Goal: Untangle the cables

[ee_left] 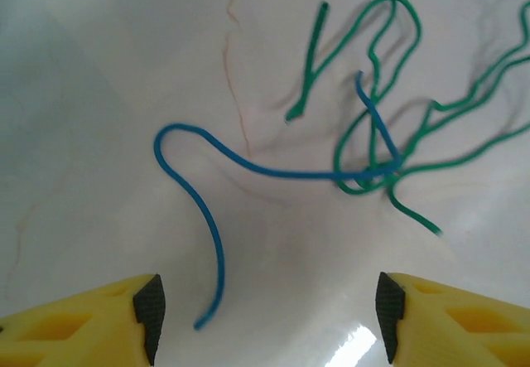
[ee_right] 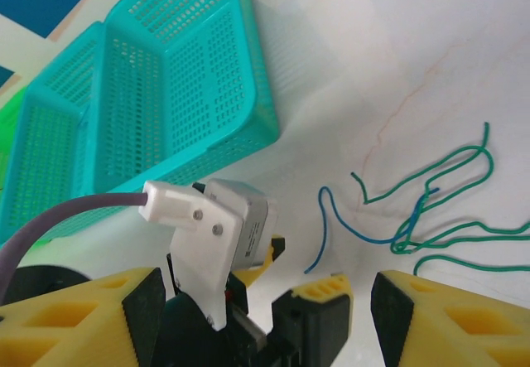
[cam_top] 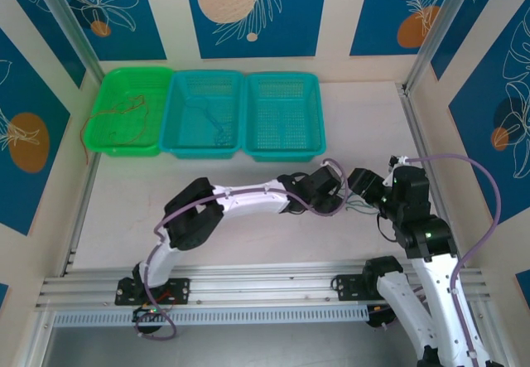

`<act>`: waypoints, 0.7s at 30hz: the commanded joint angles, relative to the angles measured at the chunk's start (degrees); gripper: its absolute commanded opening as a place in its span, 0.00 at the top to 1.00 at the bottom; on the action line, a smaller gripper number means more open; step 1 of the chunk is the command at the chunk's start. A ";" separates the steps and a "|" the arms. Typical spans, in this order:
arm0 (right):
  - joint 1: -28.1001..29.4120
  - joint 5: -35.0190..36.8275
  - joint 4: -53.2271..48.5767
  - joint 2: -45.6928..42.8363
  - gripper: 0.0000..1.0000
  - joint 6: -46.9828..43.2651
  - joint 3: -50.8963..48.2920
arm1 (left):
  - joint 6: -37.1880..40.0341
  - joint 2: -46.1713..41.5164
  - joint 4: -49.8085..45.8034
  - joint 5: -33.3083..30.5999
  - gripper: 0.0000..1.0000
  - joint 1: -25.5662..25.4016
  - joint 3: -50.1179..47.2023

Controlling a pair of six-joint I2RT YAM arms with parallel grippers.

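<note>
Left gripper [ee_left: 268, 311] and right gripper [ee_right: 265, 309] are hovering released. Blue cable [ee_left: 290, 173] is crossing green cables [ee_left: 308, 60]; next is likely pinching its free end.

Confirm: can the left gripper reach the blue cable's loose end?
Probably yes. The loose end of the blue cable lies between the fingers of the open left gripper, nothing over it; green cables cross only its far part.

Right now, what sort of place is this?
Likely a robot lab work cell: left arm and right arm bolted to a metal rail, patterned panels fencing the table, and mesh baskets lined up at the back.
</note>
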 commanded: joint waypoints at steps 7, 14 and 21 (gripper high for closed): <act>0.24 -1.44 -0.58 0.00 0.31 0.46 0.88 | 6.08 6.79 -6.55 0.92 0.42 1.46 4.64; 0.19 -1.79 -0.67 0.49 0.31 0.09 1.53 | 5.47 9.99 -10.22 3.31 0.72 1.44 6.51; 0.13 -2.05 -1.59 1.03 0.31 0.57 2.51 | 5.15 4.87 -7.72 3.61 1.00 1.68 2.77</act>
